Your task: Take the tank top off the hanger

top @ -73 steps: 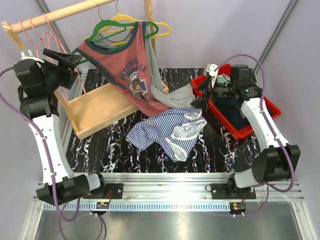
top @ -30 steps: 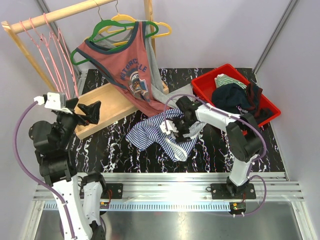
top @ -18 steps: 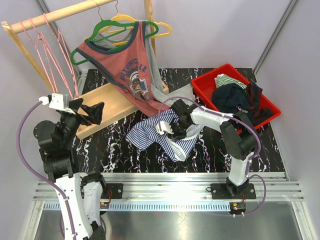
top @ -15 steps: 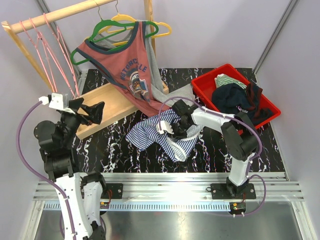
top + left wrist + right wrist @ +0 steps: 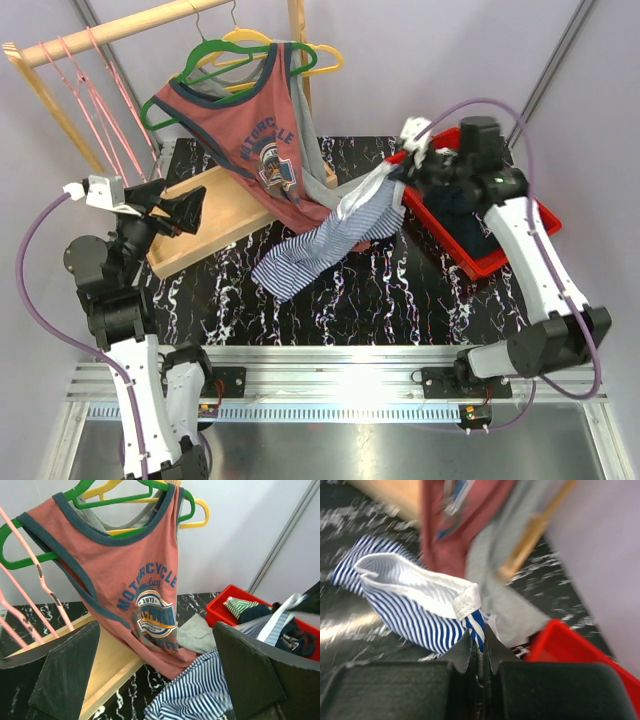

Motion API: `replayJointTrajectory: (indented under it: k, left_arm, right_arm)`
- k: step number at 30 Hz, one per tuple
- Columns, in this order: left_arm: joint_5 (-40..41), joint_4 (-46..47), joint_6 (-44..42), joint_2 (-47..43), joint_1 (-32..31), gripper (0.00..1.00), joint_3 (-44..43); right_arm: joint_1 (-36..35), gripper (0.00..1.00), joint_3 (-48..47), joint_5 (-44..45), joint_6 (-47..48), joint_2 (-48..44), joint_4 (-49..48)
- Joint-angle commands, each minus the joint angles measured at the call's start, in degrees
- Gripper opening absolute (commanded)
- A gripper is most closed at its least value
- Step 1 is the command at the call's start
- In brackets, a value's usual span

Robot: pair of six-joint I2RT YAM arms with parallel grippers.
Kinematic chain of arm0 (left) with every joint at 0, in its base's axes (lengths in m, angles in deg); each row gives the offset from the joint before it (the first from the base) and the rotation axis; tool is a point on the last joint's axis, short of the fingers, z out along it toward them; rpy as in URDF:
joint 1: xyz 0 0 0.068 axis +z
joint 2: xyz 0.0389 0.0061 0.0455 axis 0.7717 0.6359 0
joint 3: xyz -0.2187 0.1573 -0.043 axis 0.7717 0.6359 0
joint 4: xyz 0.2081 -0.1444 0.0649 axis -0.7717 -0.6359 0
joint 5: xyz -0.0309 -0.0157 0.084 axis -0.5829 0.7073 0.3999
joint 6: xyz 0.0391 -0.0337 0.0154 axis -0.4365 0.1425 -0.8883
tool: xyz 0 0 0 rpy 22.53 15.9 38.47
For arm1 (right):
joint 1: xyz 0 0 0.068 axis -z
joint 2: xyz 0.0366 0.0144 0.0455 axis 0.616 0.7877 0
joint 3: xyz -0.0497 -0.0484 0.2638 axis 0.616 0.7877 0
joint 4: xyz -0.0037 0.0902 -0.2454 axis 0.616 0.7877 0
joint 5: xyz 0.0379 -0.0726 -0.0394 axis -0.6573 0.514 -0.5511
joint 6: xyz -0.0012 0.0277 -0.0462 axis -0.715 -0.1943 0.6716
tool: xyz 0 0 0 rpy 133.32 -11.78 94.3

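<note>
Tank top [image 5: 255,130], salmon with dark trim and a "MOTORCYCLE" print, hangs on the green hanger [image 5: 30,559] from the wooden rail [image 5: 120,28] at the back left of the table [image 5: 400,300]; it is not removed, and its lower hem drapes over the right end of the wooden tray [image 5: 200,215] onto the table. A grey garment [image 5: 322,172] hangs just behind it on a yellow hanger [image 5: 330,55], its tail trailing onto the table. Pink hangers [image 5: 90,90] hang on the same rail, further left. Left claw [image 5: 172,203] is spread fully wide, holds nothing and touches nothing; it hangs above the left end of the wooden tray and faces the tank top, which sits between its two fingers in the left wrist view. Right claw [image 5: 477,640] is pinched tight on a hemmed strap of the blue-and-white striped garment [image 5: 310,250] and is raised beside the near-left rim of the red bin [image 5: 500,262]. The striped garment hangs stretched from that grip, its lower end lying on the table in front of the tank top. The red bin holds dark and striped clothing; individual pieces cannot be told apart.
</note>
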Motion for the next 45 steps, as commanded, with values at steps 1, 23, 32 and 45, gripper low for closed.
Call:
replayJointTrajectory:
  k: [1, 23, 32, 45]
  left_arm:
    - [2.82, 6.17, 4.16, 2.32, -0.16, 0.99, -3.86]
    - [5.55, 15.56, 9.70, 7.07, -0.07, 0.99, -7.83]
    - [3.88, 16.28, 8.65, 8.22, -0.16, 0.99, -8.18]
    - [3.97, 11.88, 5.31, 9.18, -0.16, 0.99, -10.99]
  right_arm:
    - [3.86, 0.00, -2.75, 0.08, -15.36, -4.64, -14.77]
    - [17.93, 0.00, -52.26, 33.49, -25.50, 17.23, -22.36]
    - [18.11, 0.00, -33.37, 30.68, -24.35, 13.71, -24.57]
    - [19.34, 0.00, 3.12, 25.84, -17.68, 9.40, -20.00]
